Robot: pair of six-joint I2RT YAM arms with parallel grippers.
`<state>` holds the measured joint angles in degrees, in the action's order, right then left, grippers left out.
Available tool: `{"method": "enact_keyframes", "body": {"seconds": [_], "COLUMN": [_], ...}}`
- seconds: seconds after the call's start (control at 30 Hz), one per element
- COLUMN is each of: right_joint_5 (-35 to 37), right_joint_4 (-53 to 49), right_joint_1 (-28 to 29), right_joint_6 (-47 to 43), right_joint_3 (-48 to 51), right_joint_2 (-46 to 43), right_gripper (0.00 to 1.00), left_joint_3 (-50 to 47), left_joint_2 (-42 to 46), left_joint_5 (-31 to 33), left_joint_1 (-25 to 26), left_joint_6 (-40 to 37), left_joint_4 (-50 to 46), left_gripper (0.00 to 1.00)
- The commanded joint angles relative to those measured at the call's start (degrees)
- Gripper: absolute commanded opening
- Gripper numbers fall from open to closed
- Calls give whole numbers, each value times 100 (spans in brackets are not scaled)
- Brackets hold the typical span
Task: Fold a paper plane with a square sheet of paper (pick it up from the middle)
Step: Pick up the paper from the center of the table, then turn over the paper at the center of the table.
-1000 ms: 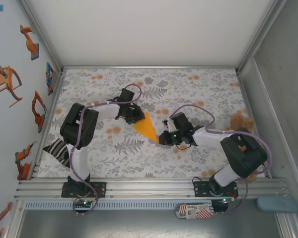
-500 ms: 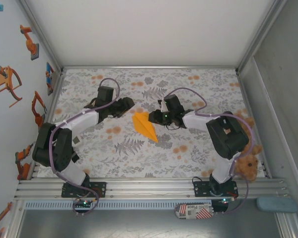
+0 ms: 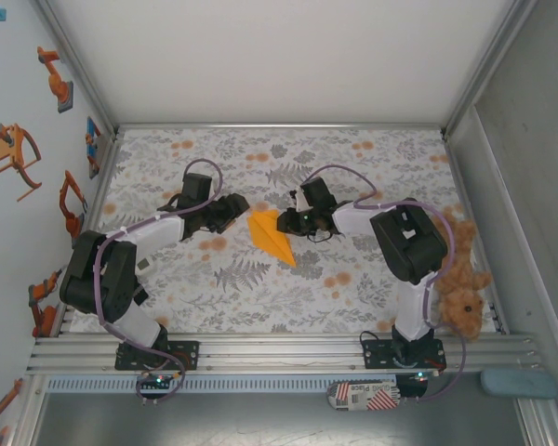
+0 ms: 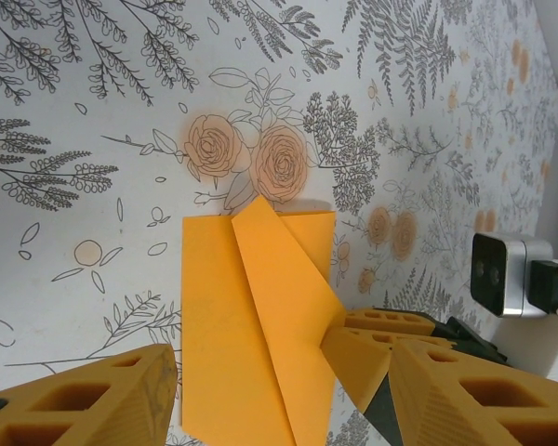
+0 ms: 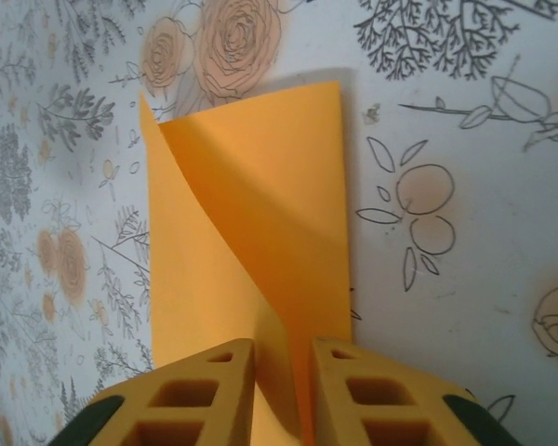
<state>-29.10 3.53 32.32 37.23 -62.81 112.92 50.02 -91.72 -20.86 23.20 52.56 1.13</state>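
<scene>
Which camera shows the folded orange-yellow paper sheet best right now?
Right wrist: the folded orange-yellow paper sheet sits large and sharp, its lifted flap and diagonal crease plain. Left wrist shows it farther off, lower edge cropped. Top external shows it as a pointed outline, but small.

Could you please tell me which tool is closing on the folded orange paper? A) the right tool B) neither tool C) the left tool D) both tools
A: the right tool is closing on a raised flap of the folded orange paper, while the left tool stands open beside it.
</scene>
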Motion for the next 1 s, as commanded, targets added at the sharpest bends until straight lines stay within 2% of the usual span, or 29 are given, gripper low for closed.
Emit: {"method": "enact_keyframes", "body": {"seconds": [0.0, 0.27, 0.43, 0.73, 0.97], "right_joint_5": [-129, -210, -280, -819, -1177], "right_joint_4": [86, 299, 724, 1780, 2913], "right_joint_1": [-32, -32, -84, -313, -470], "right_joint_6": [-130, -93, 84, 1039, 2204], "right_joint_3": [-32, 40, 201, 319, 302], "right_joint_2": [-128, -245, -653, -1591, -1886], "right_gripper": [17, 4, 0, 0, 0], "left_joint_3": [-1, 3, -44, -284, -196], "left_joint_2": [-48, -23, 172, 881, 1126], "left_joint_5": [-126, -170, -257, -965, -1191], "left_joint_1": [-10, -9, -9, 76, 498], "left_joint_6": [109, 126, 188, 556, 381], "left_joint_4": [132, 127, 242, 1806, 2620], "left_gripper": [62, 62, 62, 67, 71]}}
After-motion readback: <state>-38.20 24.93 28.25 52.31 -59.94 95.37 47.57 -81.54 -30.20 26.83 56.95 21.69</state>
